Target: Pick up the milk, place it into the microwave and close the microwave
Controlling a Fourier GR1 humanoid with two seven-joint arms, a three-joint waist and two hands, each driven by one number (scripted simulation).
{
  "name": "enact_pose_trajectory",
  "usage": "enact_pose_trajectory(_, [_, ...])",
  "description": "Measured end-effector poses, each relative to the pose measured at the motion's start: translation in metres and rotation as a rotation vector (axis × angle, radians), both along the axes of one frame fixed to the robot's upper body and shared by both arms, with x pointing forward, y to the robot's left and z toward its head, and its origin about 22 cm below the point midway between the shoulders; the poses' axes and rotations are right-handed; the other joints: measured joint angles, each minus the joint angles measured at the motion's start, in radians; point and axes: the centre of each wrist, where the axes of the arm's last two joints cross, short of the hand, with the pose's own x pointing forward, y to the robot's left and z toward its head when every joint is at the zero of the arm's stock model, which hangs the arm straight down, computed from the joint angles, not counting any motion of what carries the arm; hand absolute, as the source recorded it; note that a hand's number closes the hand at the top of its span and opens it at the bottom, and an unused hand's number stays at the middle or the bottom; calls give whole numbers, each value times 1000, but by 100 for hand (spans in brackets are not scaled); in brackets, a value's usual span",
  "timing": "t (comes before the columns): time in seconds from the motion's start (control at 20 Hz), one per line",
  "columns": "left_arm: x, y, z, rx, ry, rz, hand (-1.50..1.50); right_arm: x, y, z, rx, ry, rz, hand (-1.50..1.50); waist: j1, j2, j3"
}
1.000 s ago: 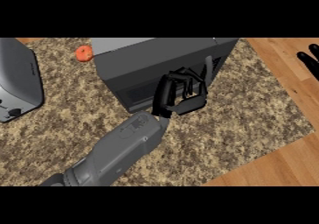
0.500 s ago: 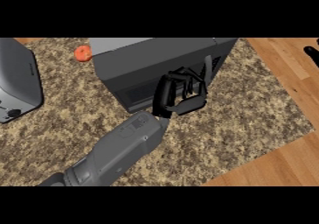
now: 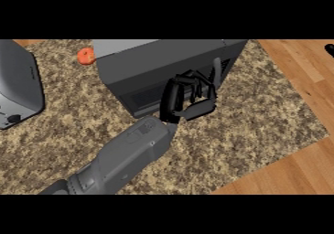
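**Left robot hand at the microwave front, milk not visible**

My left robot hand (image 3: 188, 98) sits mid-frame against the front of the microwave (image 3: 162, 64), forearm coming in from the lower left. Fingers are curled, pressed up to the dark front face near its right edge. Can't make out anything inside the curl, so I read it as clenched and empty, but the hand could hide a small thing.

Milk: not visible anywhere in this view. My judgement: it's already inside the microwave (can't confirm, interior is hidden from this steep angle).

Door looks flush or nearly flush with the body; I can't tell if it's fully latched. The hand's spot fits a closing push: knuckles against the door panel, on the side away from what I take to be the hinge, so the push swings it shut.

My right robot hand (image 3: 331, 48) only shows as a dark bit at the upper right edge, over the wood; can't tell its finger state.

Other stuff on the speckled bench (image 3: 250, 132): a grey toaster (image 3: 14, 87) at the left edge and a small orange object (image 3: 86, 55) upper left, just beside the microwave's corner. Both well out of the door's path.

Likely the last step of the task.
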Motion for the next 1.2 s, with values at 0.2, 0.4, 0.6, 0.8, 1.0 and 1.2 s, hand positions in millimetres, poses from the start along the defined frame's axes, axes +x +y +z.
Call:
enact_pose_trajectory(0.2, [0, -1, 0, -2, -8, -10, 150, 2, 3, 3, -2, -2, 41, -150, 4, 2, 0])
enact_pose_trajectory(0.4, [0, -1, -1, -7, -12, -7, 150, 2, 4, 5, -4, 2, 76, -150, 3, 2, 0])
enact_pose_trajectory(0.6, [0, -1, -1, -12, -21, 0, 150, 2, 3, 6, -8, 7, 98, -150, -1, 3, 0])
enact_pose_trajectory(0.8, [1, -1, -2, -19, -25, 4, 150, 2, 2, 8, -15, 12, 114, -150, -3, 3, 1])
enact_pose_trajectory(1.0, [1, 0, -3, -18, -32, 9, 150, 2, 1, 12, -17, 7, 122, -150, -6, 3, 1])
enact_pose_trajectory(1.2, [1, -1, -3, -22, -31, 9, 150, 2, -1, 17, -26, 3, 134, -150, -6, 3, 1])
